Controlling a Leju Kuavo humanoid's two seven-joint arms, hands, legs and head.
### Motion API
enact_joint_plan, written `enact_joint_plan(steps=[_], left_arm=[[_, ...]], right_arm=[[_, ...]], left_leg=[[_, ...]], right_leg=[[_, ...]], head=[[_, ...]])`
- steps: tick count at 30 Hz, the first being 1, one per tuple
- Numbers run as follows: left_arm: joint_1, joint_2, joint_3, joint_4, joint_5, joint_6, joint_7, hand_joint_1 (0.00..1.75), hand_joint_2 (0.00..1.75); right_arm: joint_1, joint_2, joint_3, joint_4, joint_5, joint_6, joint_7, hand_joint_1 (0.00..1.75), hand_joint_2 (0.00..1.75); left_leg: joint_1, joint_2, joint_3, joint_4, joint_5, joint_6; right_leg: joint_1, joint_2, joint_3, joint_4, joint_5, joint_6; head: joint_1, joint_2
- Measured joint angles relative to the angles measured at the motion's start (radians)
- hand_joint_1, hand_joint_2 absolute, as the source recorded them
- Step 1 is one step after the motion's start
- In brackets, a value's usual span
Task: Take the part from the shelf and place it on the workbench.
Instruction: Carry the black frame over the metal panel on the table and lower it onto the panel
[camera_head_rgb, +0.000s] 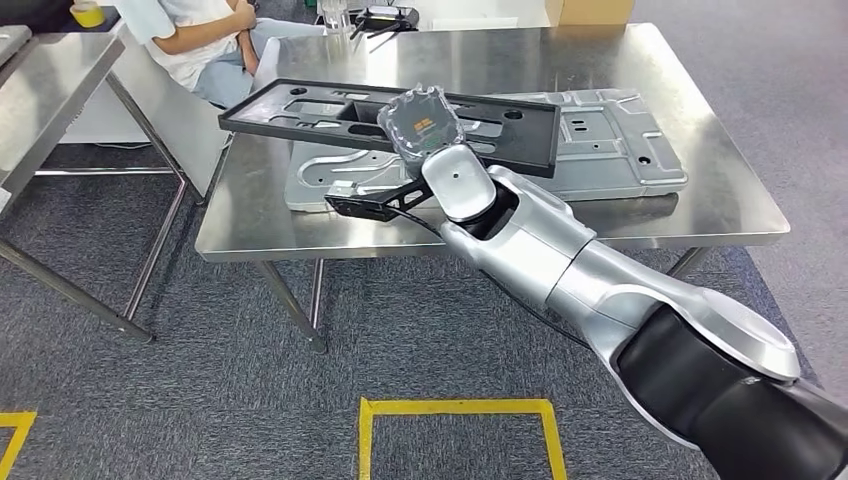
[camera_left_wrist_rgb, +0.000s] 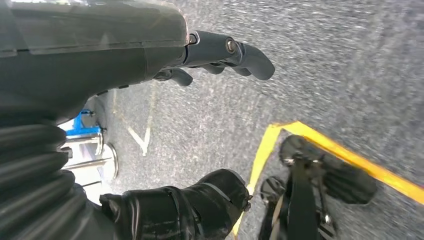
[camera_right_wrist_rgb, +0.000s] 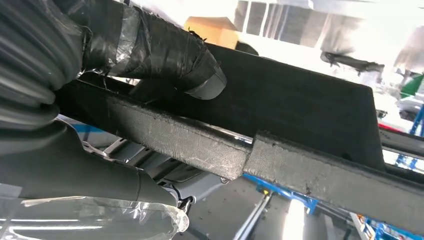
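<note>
Right robot hand grips the near edge of the black part, thumb wrapped over its upper face in the right wrist view; left robot hand hangs over the floor, fingers loosely curled and apart, holding nothing. Surface: a steel tabletop on thin metal legs, standing on grey carpet marked with yellow tape lines. At far left, part of a second steel table. Next to it, behind the tabletop's far left corner, a seated person, light top. Part: a long, flat, black rectangular frame with cut-outs and a rough-textured edge, tilted, its left end raised off the surface and overhanging the tabletop's left edge. It is held above a silver stamped metal plate that rests flat on the tabletop and extends right of the part. A small black bracket shows below the right robot hand at the tabletop's near edge. Right forearm crosses the near edge, hiding part of the plate.
</note>
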Motion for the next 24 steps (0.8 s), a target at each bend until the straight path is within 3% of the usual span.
enact_joint_plan(steps=[2, 6, 7, 9, 11, 12, 13, 15, 16, 18, 21, 22, 24], left_arm=[[-0.003, 0.000, -0.001, 0.000, 0.001, -0.002, 0.000, 0.00, 1.75], [-0.004, 0.000, -0.003, 0.000, 0.003, -0.002, 0.002, 0.00, 1.75], [-0.003, 0.000, -0.003, 0.000, 0.003, -0.001, 0.004, 0.00, 1.75], [-0.002, 0.000, -0.003, 0.000, 0.004, 0.000, 0.007, 0.00, 1.75], [-0.003, 0.000, -0.003, 0.000, 0.005, 0.001, 0.009, 0.00, 1.75], [-0.002, 0.000, -0.003, 0.000, 0.006, 0.001, 0.011, 0.00, 1.75], [-0.002, 0.000, -0.003, 0.000, 0.006, 0.002, 0.012, 0.00, 1.75], [-0.001, 0.000, -0.003, 0.000, 0.006, 0.003, 0.013, 0.00, 1.75], [0.000, 0.000, -0.003, 0.000, 0.006, 0.004, 0.014, 0.00, 1.75], [-0.002, 0.000, -0.004, 0.000, 0.004, 0.009, 0.013, 0.00, 1.75], [-0.004, 0.000, -0.005, 0.000, 0.000, 0.016, -0.005, 0.00, 1.75], [-0.003, 0.000, -0.005, 0.000, 0.000, 0.017, -0.013, 0.00, 1.75], [-0.002, 0.001, -0.005, 0.000, -0.001, 0.019, -0.021, 0.00, 1.75]], right_arm=[[-0.006, 0.013, 0.000, 0.007, 0.001, -0.006, -0.009, 1.75, 1.75], [-0.011, 0.032, 0.000, 0.022, -0.003, -0.012, -0.023, 1.75, 1.75], [-0.013, 0.035, 0.000, 0.025, -0.004, -0.014, -0.025, 1.75, 1.75], [-0.017, 0.038, 0.000, 0.034, -0.005, -0.020, -0.028, 1.75, 1.75], [-0.013, 0.039, 0.000, 0.042, -0.006, -0.023, -0.029, 1.75, 1.75], [-0.010, 0.040, 0.000, 0.046, -0.007, -0.024, -0.029, 1.75, 1.75], [-0.008, 0.040, 0.000, 0.050, -0.007, -0.024, -0.029, 1.75, 1.75], [-0.010, 0.041, 0.000, 0.056, -0.009, -0.027, -0.029, 1.75, 1.75], [-0.012, 0.041, 0.000, 0.058, -0.011, -0.028, -0.027, 1.75, 1.75], [-0.015, 0.042, 0.000, 0.062, -0.016, -0.030, -0.022, 1.75, 1.75], [-0.015, 0.035, 0.000, 0.066, -0.022, -0.028, -0.007, 1.75, 1.75], [-0.015, 0.032, 0.000, 0.067, -0.023, -0.028, -0.002, 1.75, 1.75], [-0.013, 0.023, 0.000, 0.067, -0.025, -0.026, 0.005, 1.75, 1.75]], left_leg=[[-0.006, 0.000, 0.030, -0.065, 0.009, 0.012], [-0.003, -0.001, 0.050, -0.082, -0.003, 0.035], [-0.001, -0.001, 0.057, -0.086, -0.005, 0.040], [0.000, -0.001, 0.065, -0.086, -0.014, 0.049], [0.000, -0.003, 0.072, -0.081, -0.025, 0.053], [0.000, -0.004, 0.077, -0.078, -0.031, 0.053], [0.000, -0.006, 0.083, -0.074, -0.039, 0.051], [-0.002, -0.009, 0.093, -0.064, -0.056, 0.044], [-0.003, -0.009, 0.095, -0.059, -0.064, 0.039], [-0.006, -0.009, 0.095, -0.057, -0.071, 0.029], [-0.004, -0.005, 0.093, -0.045, -0.087, 0.014], [-0.003, -0.003, 0.080, -0.014, -0.103, 0.009], [0.001, -0.001, 0.018, 0.105, -0.149, 0.002]], right_leg=[[0.002, 0.001, 0.002, 0.000, -0.007, 0.009], [0.004, -0.003, -0.002, 0.019, -0.028, 0.031], [0.003, -0.004, -0.020, 0.057, -0.046, 0.036], [0.001, -0.006, -0.093, 0.187, -0.091, 0.041], [-0.002, -0.006, -0.161, 0.281, -0.101, 0.043], [-0.003, -0.006, -0.170, 0.275, -0.078, 0.043], [-0.005, -0.007, -0.160, 0.232, -0.039, 0.042], [-0.004, -0.008, -0.113, 0.106, 0.034, 0.035], [-0.003, -0.008, -0.092, 0.058, 0.047, 0.031], [0.001, -0.006, -0.073, 0.028, 0.040, 0.025], [-0.005, -0.003, -0.061, 0.015, 0.033, 0.014], [-0.008, -0.003, -0.054, 0.011, 0.032, 0.010], [-0.010, -0.003, -0.042, 0.008, 0.025, 0.003]], head=[[0.000, 0.000], [0.003, 0.000], [0.004, 0.000], [0.008, 0.000], [0.009, 0.000], [0.009, 0.000], [0.009, 0.000], [0.010, 0.000], [0.009, 0.000], [0.008, 0.000], [0.006, 0.000], [0.005, 0.000], [0.003, 0.000]])
